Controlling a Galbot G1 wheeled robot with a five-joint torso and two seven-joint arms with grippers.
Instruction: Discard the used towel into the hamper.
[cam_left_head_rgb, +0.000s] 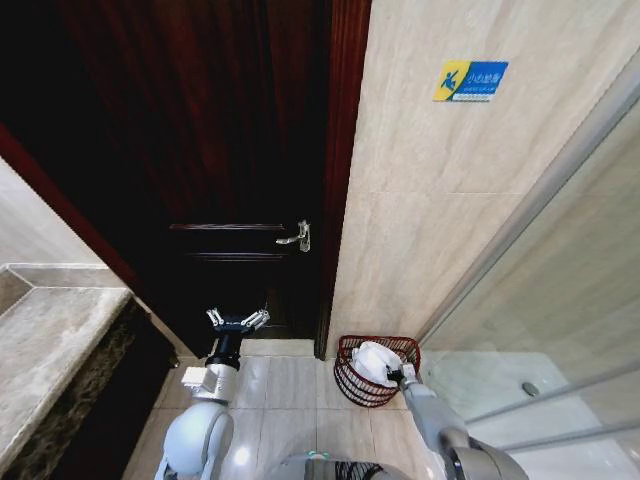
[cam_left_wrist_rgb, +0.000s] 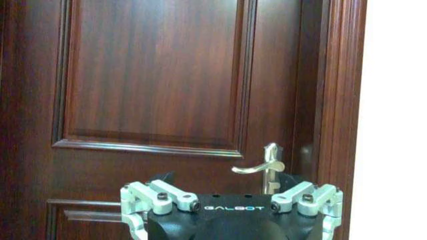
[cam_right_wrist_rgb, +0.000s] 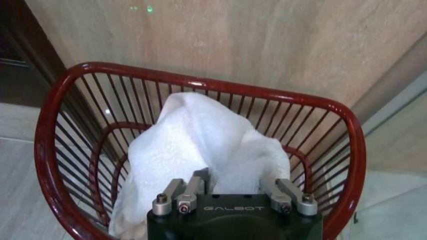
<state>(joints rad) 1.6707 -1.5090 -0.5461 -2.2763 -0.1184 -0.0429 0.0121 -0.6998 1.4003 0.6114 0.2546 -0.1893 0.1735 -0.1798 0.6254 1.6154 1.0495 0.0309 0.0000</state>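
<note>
The hamper is a dark red wire basket standing on the floor against the tiled wall, right of the door. The white towel hangs partly inside it and bulges above the rim. My right gripper is over the hamper's near side. In the right wrist view the hamper rings the towel, and the right gripper has its fingers drawn in and pressed into the cloth. My left gripper is held up in front of the door, open and empty; the left wrist view shows the left gripper spread wide.
A dark wooden door with a lever handle stands straight ahead. A stone counter runs along the left. A glass shower partition closes the right side. A blue and yellow sign is on the tiled wall.
</note>
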